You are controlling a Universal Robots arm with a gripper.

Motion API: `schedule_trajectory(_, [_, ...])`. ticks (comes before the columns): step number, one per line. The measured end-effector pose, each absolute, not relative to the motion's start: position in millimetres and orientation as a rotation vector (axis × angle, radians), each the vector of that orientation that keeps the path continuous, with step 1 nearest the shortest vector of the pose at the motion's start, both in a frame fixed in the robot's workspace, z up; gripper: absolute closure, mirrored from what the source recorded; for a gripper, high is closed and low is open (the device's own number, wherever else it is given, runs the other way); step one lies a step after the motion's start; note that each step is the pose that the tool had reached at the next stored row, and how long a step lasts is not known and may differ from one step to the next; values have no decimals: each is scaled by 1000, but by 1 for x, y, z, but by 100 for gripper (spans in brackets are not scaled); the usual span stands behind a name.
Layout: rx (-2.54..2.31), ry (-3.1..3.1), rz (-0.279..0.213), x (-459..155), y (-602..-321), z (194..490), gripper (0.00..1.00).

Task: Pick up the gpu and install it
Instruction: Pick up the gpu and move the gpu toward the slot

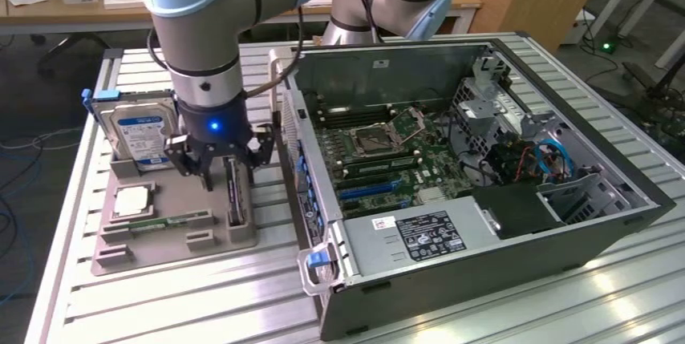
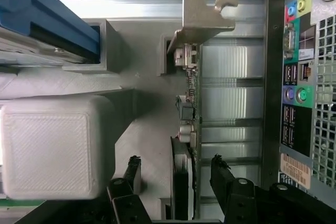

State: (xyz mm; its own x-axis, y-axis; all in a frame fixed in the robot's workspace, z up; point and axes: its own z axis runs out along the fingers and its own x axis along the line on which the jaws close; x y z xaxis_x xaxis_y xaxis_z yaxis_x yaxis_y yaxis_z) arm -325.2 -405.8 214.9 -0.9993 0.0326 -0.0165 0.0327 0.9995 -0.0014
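The gpu (image 1: 234, 193) stands on its long edge in a slot of the grey parts tray (image 1: 118, 257), beside the open computer case (image 1: 460, 176). In the wrist view the gpu (image 2: 190, 108) is a thin dark card seen edge-on, with its pale metal bracket (image 2: 202, 18) at the far end. My gripper (image 1: 227, 169) hangs right over the card. It is open, and the black fingers (image 2: 130, 174) stand on either side of the card's near end without touching it. In the wrist view the gripper (image 2: 176, 170) straddles the card.
On the same tray stand a silver hard drive with a blue label (image 1: 139, 131), a processor chip (image 1: 133, 200) and a green memory stick (image 1: 163, 222). The case's rear port panel (image 2: 299, 87) is close beside the card. A white block (image 2: 50, 148) sits on the other side.
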Motion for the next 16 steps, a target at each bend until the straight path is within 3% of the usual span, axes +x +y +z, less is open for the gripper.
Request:
schedule_trajectory(6, [51, 3125, -3, -325, -406, 208, 35])
schedule_trajectory(9, [51, 3125, -3, -325, -406, 208, 43])
schedule_trajectory(10, [51, 3125, -3, -325, -406, 208, 50])
schedule_trajectory(16, [51, 3125, -3, -323, -406, 208, 50])
